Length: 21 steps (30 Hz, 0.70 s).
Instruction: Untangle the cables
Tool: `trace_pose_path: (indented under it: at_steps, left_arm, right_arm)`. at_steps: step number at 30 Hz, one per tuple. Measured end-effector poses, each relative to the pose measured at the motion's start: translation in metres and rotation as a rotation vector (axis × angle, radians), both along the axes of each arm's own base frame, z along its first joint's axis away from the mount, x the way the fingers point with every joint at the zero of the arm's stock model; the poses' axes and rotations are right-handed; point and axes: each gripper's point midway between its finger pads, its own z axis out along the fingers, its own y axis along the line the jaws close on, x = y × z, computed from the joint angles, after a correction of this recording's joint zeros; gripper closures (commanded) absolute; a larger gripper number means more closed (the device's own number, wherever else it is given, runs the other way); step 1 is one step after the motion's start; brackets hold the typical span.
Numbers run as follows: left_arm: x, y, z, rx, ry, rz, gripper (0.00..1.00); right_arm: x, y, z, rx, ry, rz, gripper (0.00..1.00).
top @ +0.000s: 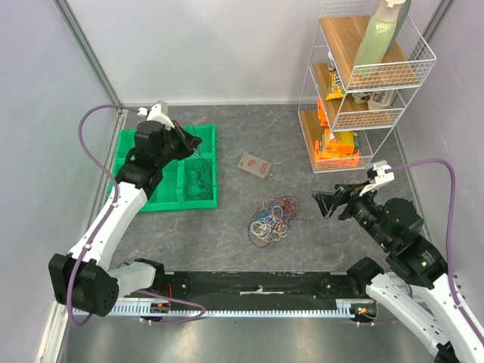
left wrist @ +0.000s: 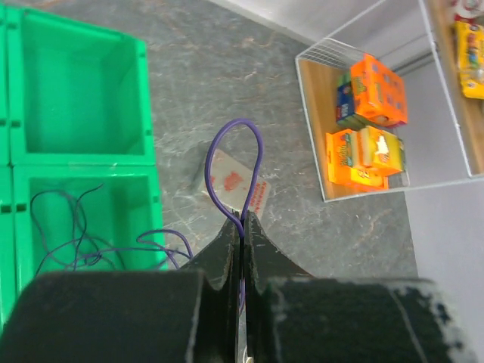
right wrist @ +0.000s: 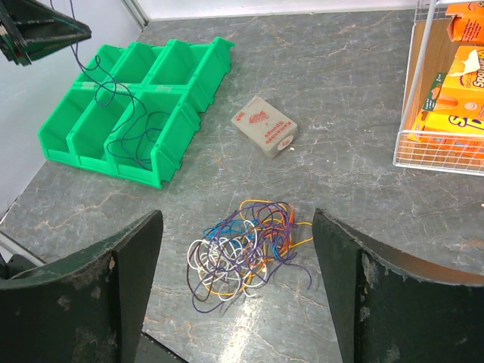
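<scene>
Over at the far left, the left gripper [top: 195, 142] hangs above the green tray [top: 130, 144] with its jaws pressed together on a dark purple cable [top: 199, 178]. From the left wrist view the pinch is plain. A loop of the cable [left wrist: 255, 147] stands up out beyond the fingertips [left wrist: 227, 234], and the rest trails down into the tray. It lies in loose curls inside a compartment on the side nearest the middle of the table [top: 227, 249], and one strand slips over the green wall there.

The rest of the cables [top: 272, 219] sit in one knotted heap on the grey table, well apart from the tray. Yellow, white, blue, orange-red and purple loops are all threaded through one another. I cannot tell which loop lies on top.

The right gripper [top: 321, 206] hovers just to the right of that heap, off the table. Its jaws are spread wide with nothing between them, and in its own camera the heap [right wrist: 242, 253] shows in the gap between the two dark fingers [right wrist: 128, 280].

Beyond the heap lies a small flat packet [top: 255, 165] with red print. At the far right stands a white wire shelf [top: 412, 45] holding orange boxes [top: 338, 144] — and a pale green spray bottle [top: 382, 30] up on the top tier.
</scene>
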Motion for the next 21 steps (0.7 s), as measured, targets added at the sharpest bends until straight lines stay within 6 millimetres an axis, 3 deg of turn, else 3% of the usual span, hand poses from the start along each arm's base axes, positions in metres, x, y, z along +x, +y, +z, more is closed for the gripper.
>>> trace_pose_path:
  at_steps: [5,9,15,18,21]
  left_arm:
    - [-0.008,0.017,-0.035,0.002,0.076,0.108,0.98]
    - [-0.014,0.026,-0.083,0.025,0.189,0.169,0.98]
    - [-0.007,0.016,-0.16,0.04,0.401,0.156,0.98]
    - [-0.012,0.012,-0.191,0.043,0.48,0.144,0.98]
    - [-0.018,0.013,-0.202,0.049,0.513,0.143,0.7]
  right_arm:
    - [0.0,0.0,-0.001,0.001,0.003,0.0,0.13]
    - [0.0,0.001,-0.002,0.002,0.006,0.004,0.13]
    - [0.0,0.004,-0.006,0.006,0.02,0.013,0.13]
    - [0.001,0.007,-0.012,0.009,0.04,0.019,0.13]
    - [0.004,0.012,-0.028,0.005,0.08,0.027,0.13]
